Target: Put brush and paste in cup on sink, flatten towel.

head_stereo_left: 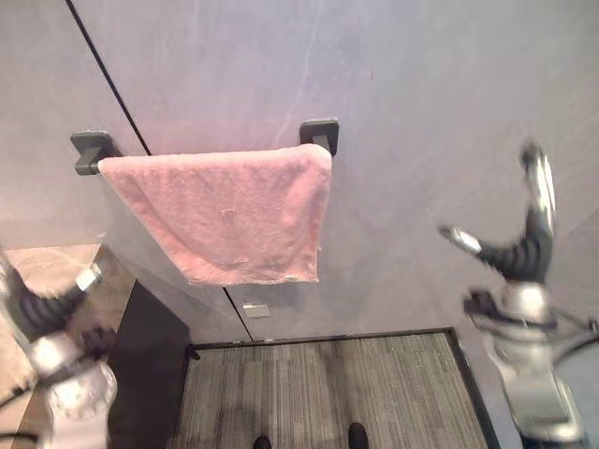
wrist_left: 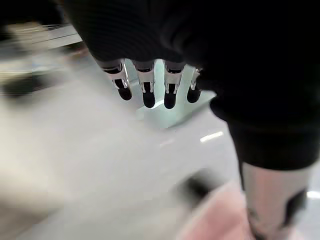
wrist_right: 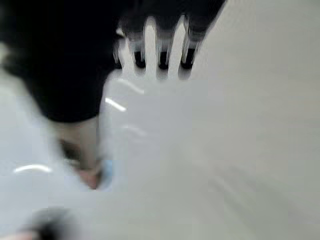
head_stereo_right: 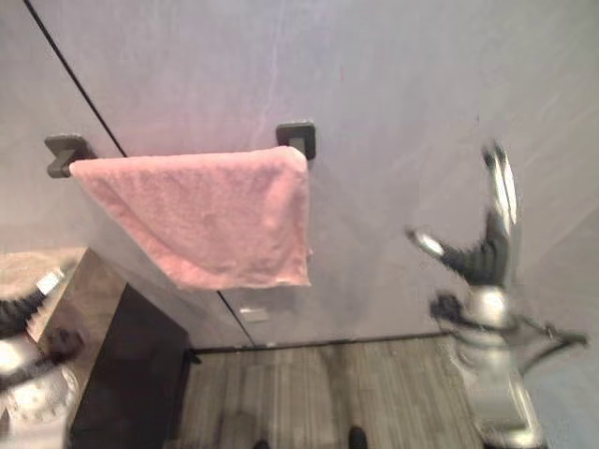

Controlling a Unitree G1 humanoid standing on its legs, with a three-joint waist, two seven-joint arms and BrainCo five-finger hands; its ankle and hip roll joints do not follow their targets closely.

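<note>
Hanging pink towel (head_stereo_left: pixel 227 217) runs sideways along rail (head_stereo_left: pixel 92 150) (hem downward).

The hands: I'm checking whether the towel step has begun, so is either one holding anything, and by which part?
Nothing is held. The right hand is raised open beside the towel, clear of it; the left hand is open too.

The robot's right hand (head_stereo_left: pixel 526 253), silver fingers dark-tipped above a dark ribbed cover, is raised upright, fingers straight and together, thumb spread apart to its left. The left hand (head_stereo_left: pixel 42 309) sits low, its fingers (wrist_left: pixel 146 85) extended in a row, holding nothing.
</note>
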